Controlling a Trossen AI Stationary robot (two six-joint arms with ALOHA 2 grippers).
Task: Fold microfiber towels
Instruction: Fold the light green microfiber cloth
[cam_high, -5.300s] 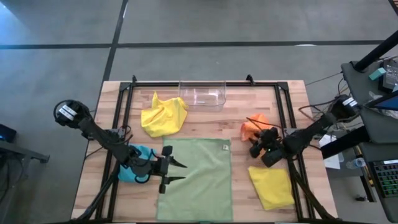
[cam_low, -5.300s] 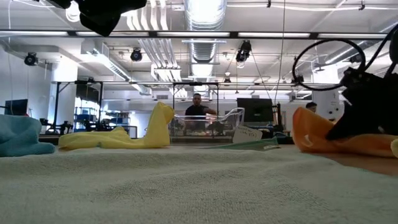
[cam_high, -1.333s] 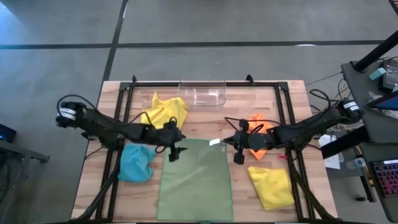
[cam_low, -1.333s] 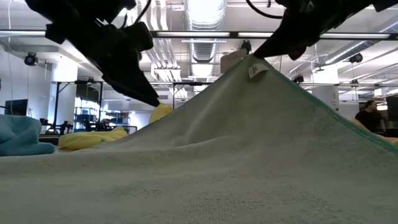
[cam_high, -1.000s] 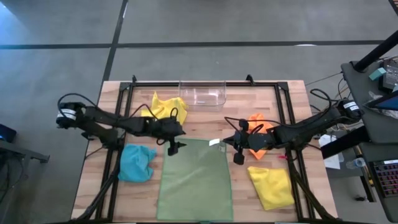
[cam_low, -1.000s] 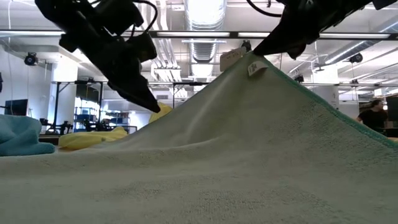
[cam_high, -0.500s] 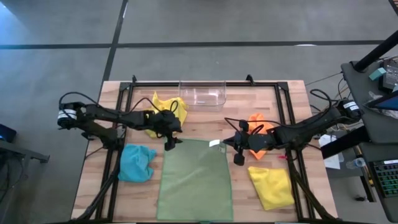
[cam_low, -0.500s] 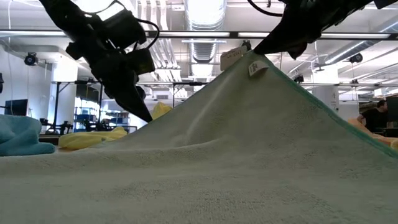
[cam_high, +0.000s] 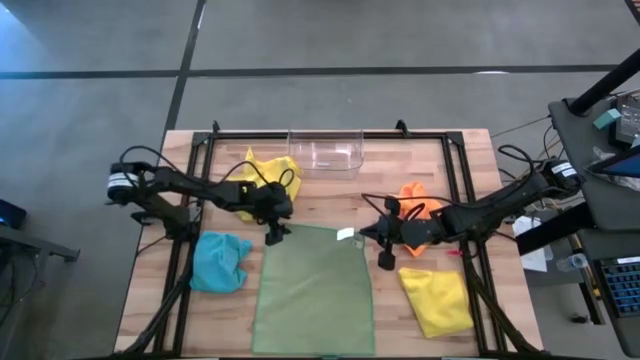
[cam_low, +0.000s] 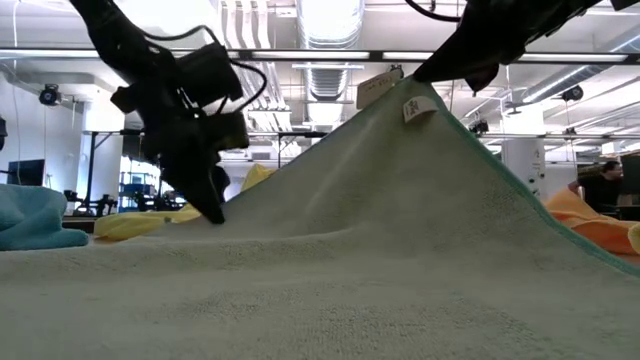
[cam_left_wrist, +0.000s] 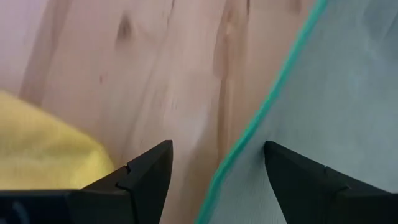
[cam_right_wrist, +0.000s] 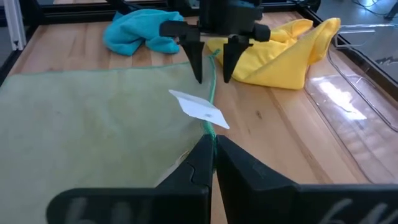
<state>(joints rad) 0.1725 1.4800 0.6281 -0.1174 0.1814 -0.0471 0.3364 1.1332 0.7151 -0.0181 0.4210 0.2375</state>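
A pale green towel (cam_high: 312, 292) lies spread at the table's middle. Its far right corner, which carries a white tag (cam_right_wrist: 200, 110), is raised with my right gripper (cam_high: 375, 232) shut on it. My left gripper (cam_high: 272, 236) is open and points down at the towel's far left corner. Its two fingers stand on either side of the teal hem (cam_left_wrist: 252, 140), and I cannot tell whether they touch it. A crumpled yellow towel (cam_high: 265, 178), a blue towel (cam_high: 220, 262), an orange towel (cam_high: 415, 196) and a folded yellow towel (cam_high: 438, 302) lie around it. My right gripper pinches the green towel's far right corner (cam_right_wrist: 209, 129) between its two fingers, just beside the white tag. It comes from the table's right side, slanting a little downward. That corner is lifted clear, and the cloth slopes down from it like a tent (cam_low: 400, 180) to the part lying flat.
A clear plastic bin (cam_high: 325, 150) stands at the far edge's middle. A black frame rail (cam_high: 205, 160) runs along the left side and another (cam_high: 465, 180) along the right. Bare wood (cam_high: 330, 205) shows between the bin and the green towel.
My left gripper has come down and tipped steeper, moving toward the table's far edge, until its tips stand at the green towel's far left corner. My right gripper has closed on the tagged corner and raised it.
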